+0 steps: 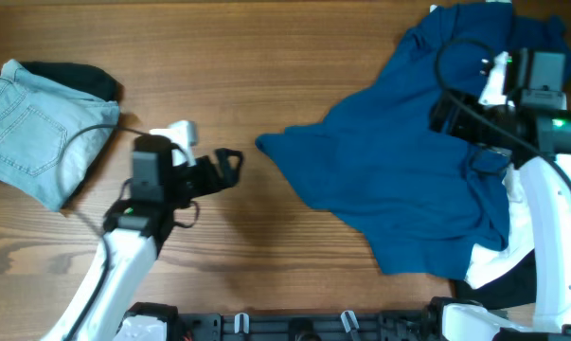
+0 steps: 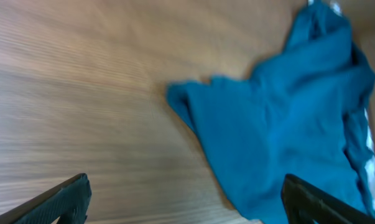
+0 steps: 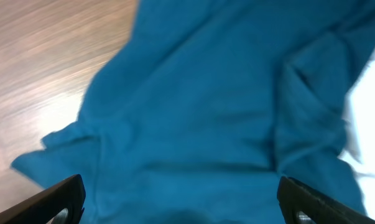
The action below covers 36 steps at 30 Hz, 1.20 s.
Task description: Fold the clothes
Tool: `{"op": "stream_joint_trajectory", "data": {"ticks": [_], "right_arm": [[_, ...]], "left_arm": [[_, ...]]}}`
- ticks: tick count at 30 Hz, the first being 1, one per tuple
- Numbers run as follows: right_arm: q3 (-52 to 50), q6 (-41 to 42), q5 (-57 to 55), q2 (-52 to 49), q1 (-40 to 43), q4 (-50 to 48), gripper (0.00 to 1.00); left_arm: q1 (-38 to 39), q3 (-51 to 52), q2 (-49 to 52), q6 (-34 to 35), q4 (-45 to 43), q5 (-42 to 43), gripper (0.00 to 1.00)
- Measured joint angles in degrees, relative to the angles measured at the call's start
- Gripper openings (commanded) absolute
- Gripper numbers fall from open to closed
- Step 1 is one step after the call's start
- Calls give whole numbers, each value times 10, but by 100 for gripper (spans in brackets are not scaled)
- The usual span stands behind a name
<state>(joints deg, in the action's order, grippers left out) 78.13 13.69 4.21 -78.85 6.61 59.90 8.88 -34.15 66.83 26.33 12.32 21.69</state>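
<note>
The wooden table (image 1: 294, 76) carries everything, and the largest thing on it is the blue shirt (image 1: 408, 170), lying crumpled and unfolded, with one pointed corner stretched out over bare wood. The folded jeans (image 1: 29, 133) lie well apart from the shirt, beyond the left arm and at the opposite end of the table. A dark garment (image 1: 77, 78) shows from under their far edge. A white cloth (image 1: 489, 258) peeks out from beneath the shirt's near hem. The right gripper (image 3: 187, 205) hangs directly above the shirt with its fingers spread wide and nothing between them but blue fabric below. The left gripper (image 1: 230, 166) hovers over bare wood near the shirt's pointed corner, apart from it, its jaws wide and empty.
</note>
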Motion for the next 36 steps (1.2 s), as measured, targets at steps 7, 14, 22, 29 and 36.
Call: {"op": "stream_joint_trajectory", "data": {"ticks": [7, 14, 22, 29, 36], "right_arm": [[0, 0, -4, 0, 23, 14, 100], [0, 0, -4, 0, 23, 18, 100], [0, 0, -9, 0, 23, 26, 100], [-19, 55, -83, -3, 28, 64, 100], [-105, 82, -94, -18, 66, 42, 100]], "left_arm": [[172, -4, 202, 151, -179, 16, 87], [299, -16, 328, 319, -345, -30, 41], [298, -10, 353, 353, -469, -99, 4], [116, -9, 241, 335, -481, -97, 4], [-99, -12, 127, 311, -440, -52, 26]]}}
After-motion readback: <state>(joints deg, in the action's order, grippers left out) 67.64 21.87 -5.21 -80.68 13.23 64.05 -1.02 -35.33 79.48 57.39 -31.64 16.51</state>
